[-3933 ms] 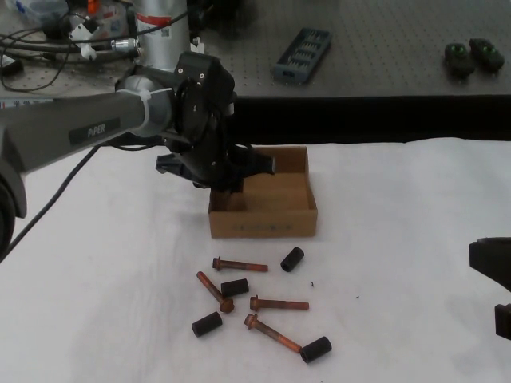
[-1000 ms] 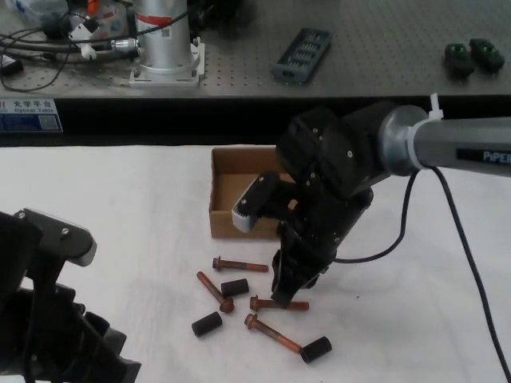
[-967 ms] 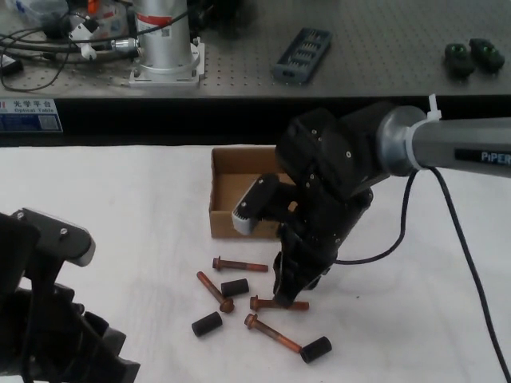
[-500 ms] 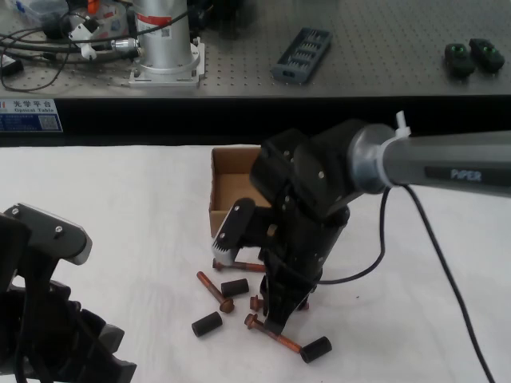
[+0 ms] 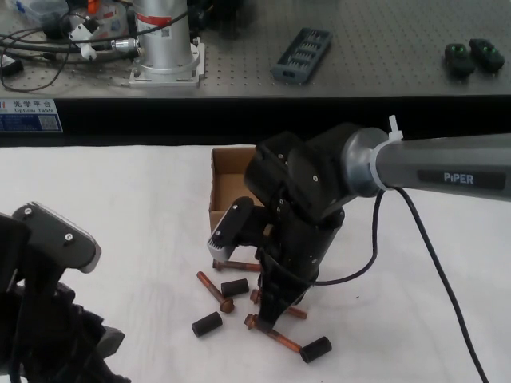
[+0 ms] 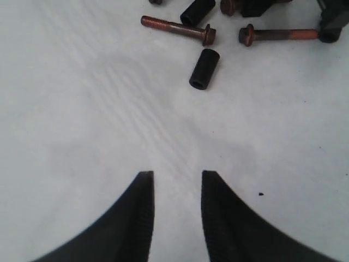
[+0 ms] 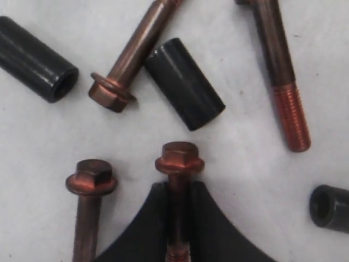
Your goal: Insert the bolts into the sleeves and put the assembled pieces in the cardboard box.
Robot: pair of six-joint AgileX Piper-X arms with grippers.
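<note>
Right hand [image 7: 178,204] had swung left on the cardboard box's [image 5: 231,163] near side and apparently pinched one bolt [image 7: 179,161] by its shank on the desk [image 5: 120,207], beside a sleeve [image 7: 184,83]; insertion remained undone.

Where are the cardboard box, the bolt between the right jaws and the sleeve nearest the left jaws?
cardboard box [image 5: 235,161]: high view, back wall.
clamped bolt [image 7: 179,159]: right wrist view, hex head.
nearest sleeve [image 6: 204,69]: left wrist view, curved side.
</note>
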